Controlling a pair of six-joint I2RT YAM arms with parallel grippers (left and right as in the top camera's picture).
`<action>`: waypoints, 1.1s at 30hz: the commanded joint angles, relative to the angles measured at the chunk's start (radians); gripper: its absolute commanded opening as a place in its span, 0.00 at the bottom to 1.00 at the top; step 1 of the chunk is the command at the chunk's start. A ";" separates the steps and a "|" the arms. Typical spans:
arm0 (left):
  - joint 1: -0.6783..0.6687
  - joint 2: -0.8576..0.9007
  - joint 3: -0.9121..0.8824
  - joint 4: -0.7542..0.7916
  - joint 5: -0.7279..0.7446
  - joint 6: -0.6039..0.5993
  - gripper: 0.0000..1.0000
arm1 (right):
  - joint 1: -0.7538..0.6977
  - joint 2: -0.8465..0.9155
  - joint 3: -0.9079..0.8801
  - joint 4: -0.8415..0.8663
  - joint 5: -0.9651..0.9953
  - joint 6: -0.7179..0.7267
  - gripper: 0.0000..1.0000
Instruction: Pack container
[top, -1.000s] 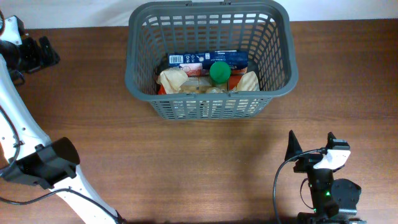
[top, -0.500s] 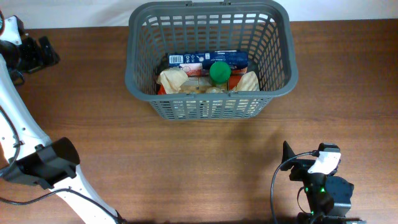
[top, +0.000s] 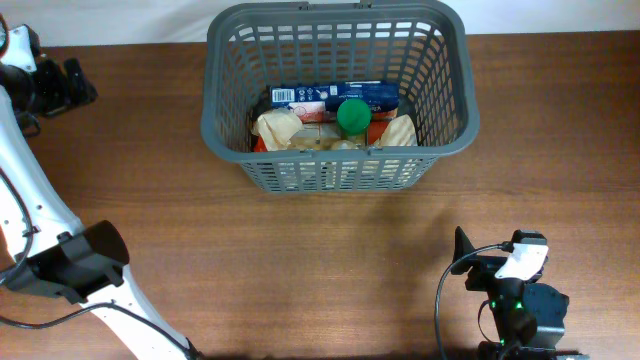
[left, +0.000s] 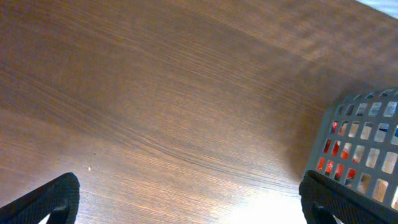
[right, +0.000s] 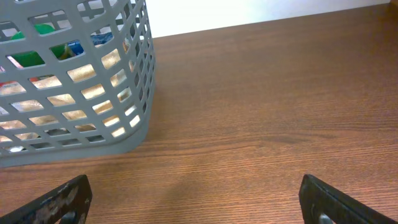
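Observation:
The container (top: 465, 110), a large dark-gray slotted basket, stands at the back middle of the table. Inside lie a blue box (top: 310, 95), a green round lid (top: 352, 116), tan bags (top: 280, 128) and something red under them. My left gripper (top: 68, 85) is at the far left edge, open and empty; its wrist view shows bare wood between the fingers (left: 189, 199) and the container's corner (left: 360, 143) at the right. My right gripper (top: 490, 258) is near the front right, open and empty; its wrist view (right: 196, 199) shows the container (right: 68, 93) at upper left.
The wooden table (top: 300, 260) spreads around the basket. A white wall strip runs behind the table's back edge (right: 261, 12). The left arm's white links (top: 30, 200) and black joint (top: 90, 255) lie along the left side.
The right arm drew back toward the front edge between one second ago and half a second ago, then held still. The left arm and the container have not moved.

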 joint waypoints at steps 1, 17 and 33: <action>-0.054 -0.154 -0.009 0.002 0.004 -0.010 0.99 | -0.008 -0.011 -0.005 -0.008 -0.008 0.007 0.99; -0.451 -1.289 -1.400 1.188 -0.229 0.017 0.99 | -0.008 -0.011 -0.005 -0.008 -0.008 0.007 0.99; -0.468 -2.174 -2.615 1.686 -0.149 0.016 0.99 | -0.008 -0.011 -0.005 -0.008 -0.008 0.007 0.99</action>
